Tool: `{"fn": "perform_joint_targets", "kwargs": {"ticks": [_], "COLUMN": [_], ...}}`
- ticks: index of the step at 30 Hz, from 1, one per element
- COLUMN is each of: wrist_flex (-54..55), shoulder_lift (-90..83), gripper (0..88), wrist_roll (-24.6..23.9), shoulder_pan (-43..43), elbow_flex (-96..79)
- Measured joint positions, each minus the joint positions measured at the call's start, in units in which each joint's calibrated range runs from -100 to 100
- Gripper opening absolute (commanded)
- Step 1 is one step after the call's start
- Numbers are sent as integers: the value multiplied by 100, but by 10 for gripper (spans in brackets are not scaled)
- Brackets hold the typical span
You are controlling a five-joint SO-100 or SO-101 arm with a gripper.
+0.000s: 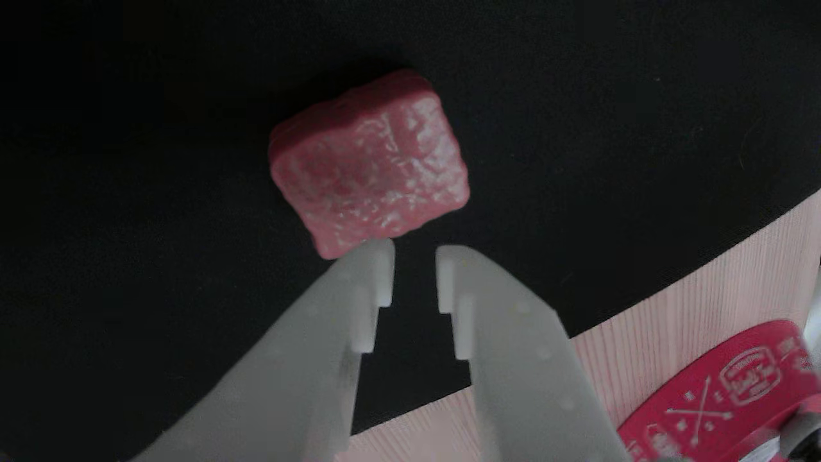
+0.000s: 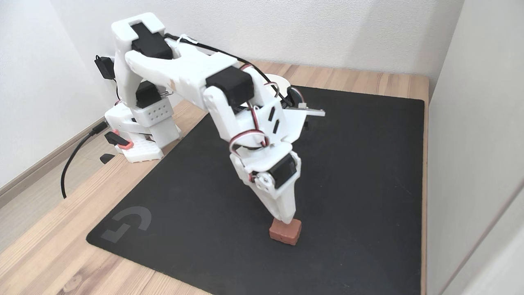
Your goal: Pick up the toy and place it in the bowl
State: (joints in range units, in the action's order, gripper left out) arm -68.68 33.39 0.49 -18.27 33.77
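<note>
The toy (image 1: 369, 167) is a small dull-red block with bumpy glossy faces, lying on the black mat (image 1: 128, 128). In the other view my gripper (image 1: 415, 263) comes in from below. Its white fingertips stand a narrow gap apart, just short of the toy's near edge, with nothing between them. In the fixed view the gripper (image 2: 286, 219) points down at a slight slant, and its tip hangs just short of the toy (image 2: 285, 232). A white round rim (image 2: 282, 82) shows behind the arm at the mat's far edge, mostly hidden. I cannot tell whether it is the bowl.
A bright red round container with white print (image 1: 725, 398) sits on the wooden table at the lower right of the other view. The arm's base (image 2: 139, 135) stands at the left beside the black mat (image 2: 368, 164). A white wall panel (image 2: 475, 143) runs along the table's right edge.
</note>
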Motion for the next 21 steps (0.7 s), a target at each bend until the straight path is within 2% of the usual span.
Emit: {"fn": "perform_joint_targets", "kwargs": {"ticks": [7, 12, 18, 19, 21], "wrist_flex": [0, -93, -160, -177, -228], "shoulder_lift": [0, 0, 0, 0, 0], "gripper": [33, 33, 43, 64, 178], "wrist_roll": [921, 1138, 1153, 1153, 1153], "shoulder_pan": [0, 0, 0, 0, 0], "elbow_flex": [0, 0, 0, 0, 0]}}
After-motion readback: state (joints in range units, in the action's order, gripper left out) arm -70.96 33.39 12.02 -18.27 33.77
